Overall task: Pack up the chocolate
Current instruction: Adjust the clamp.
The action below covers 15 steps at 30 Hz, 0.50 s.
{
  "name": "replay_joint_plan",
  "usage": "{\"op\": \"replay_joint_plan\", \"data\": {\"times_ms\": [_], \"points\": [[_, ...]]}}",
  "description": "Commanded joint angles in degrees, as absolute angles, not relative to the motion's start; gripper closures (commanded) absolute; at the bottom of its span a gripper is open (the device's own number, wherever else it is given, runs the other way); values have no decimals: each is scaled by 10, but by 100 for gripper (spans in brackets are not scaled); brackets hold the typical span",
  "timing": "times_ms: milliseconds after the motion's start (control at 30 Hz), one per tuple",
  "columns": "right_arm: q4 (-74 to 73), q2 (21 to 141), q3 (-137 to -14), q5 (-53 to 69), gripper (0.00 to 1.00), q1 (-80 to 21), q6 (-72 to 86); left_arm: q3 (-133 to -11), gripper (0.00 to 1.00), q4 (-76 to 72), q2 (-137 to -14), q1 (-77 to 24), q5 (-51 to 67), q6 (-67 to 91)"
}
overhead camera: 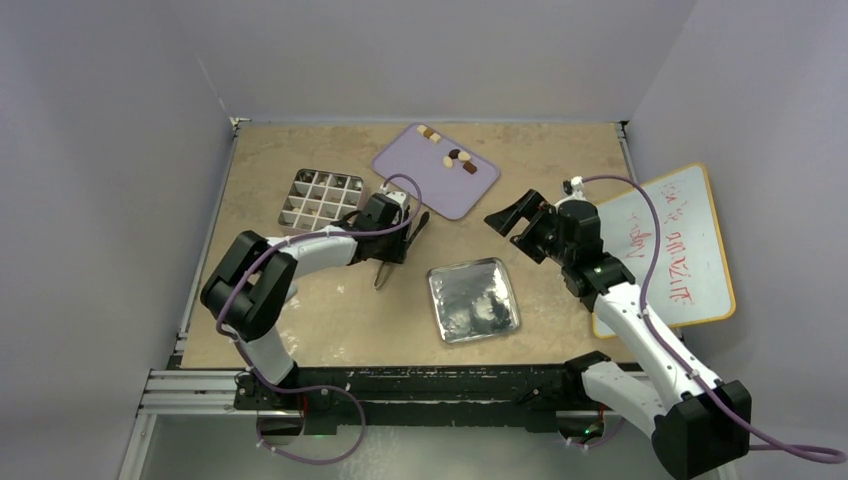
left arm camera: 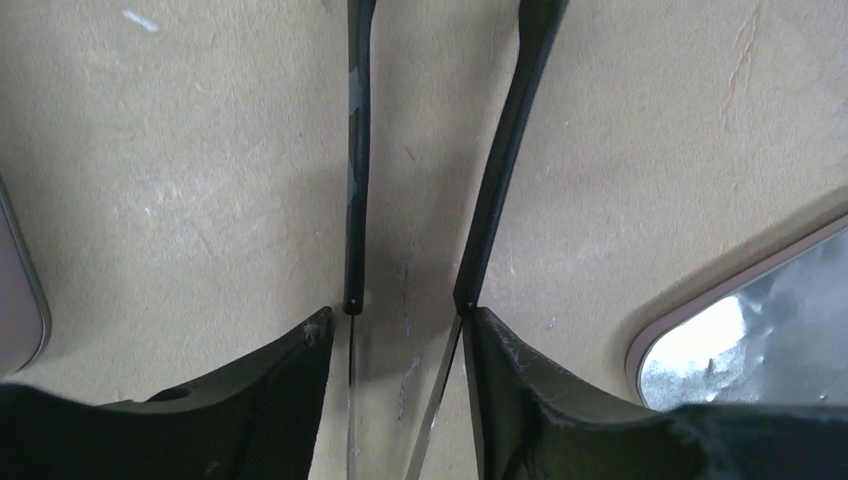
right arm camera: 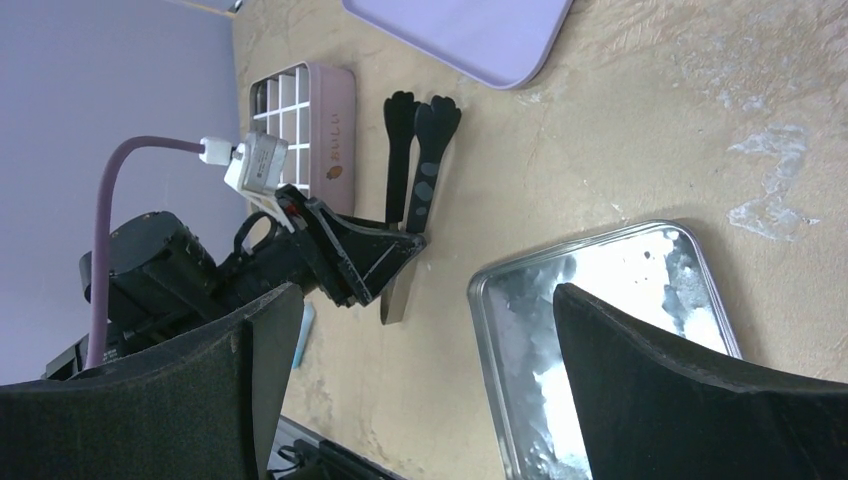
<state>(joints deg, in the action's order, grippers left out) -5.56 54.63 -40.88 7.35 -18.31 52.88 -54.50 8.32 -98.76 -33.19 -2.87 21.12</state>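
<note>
There are two pincers over the desk (overhead camera: 300,300).

The left pincer (overhead camera: 395,248) is clenched on one pair of black tweezers (right arm camera: 424,170). Its two fingers (left arm camera: 270,400) press on the tweezers from both sides. The tweezers have two long legs with a gap between them. Each leg ends in a little paw shape, and the paws point toward the far side of the desk. The tweezers sit low over the desk, between the box and the silver tray.

The right pincer (overhead camera: 510,232) is released, with its two fingers spread wide and nothing between them. It hangs above the desk, just to the right of the purple tray and past the far right corner of the silver tray.

The chocolate (overhead camera: 457,155) lies on one flat purple tray (overhead camera: 420,165) at the far side of the desk. I can count about seven tiny pieces there. Three sit near the far corner and about four sit in a bunch by the middle. Some are dark brown and some are cream.

One box (overhead camera: 290,213) with many small square cells sits to the left of the purple tray. I cannot tell what is in the cells.

One shiny silver tray (overhead camera: 474,299) lies nearer the arms. One whiteboard (overhead camera: 690,230) with red writing lies on the right.
</note>
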Motion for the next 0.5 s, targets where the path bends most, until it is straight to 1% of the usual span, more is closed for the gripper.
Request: {"op": "replay_joint_plan", "data": {"times_ms": [0, 133, 333, 467], "points": [[-25, 559, -412, 91, 4, -181, 527, -545, 55, 59, -1005, -337, -34, 199], [-24, 568, -416, 95, 4, -181, 529, -540, 63, 69, -1003, -339, -36, 200], [-4, 586, -420, 108, 4, -181, 553, -562, 66, 113, -959, -349, -46, 200], [30, 624, -426, 143, 5, -181, 603, -594, 67, 159, -915, -356, -20, 193]]}}
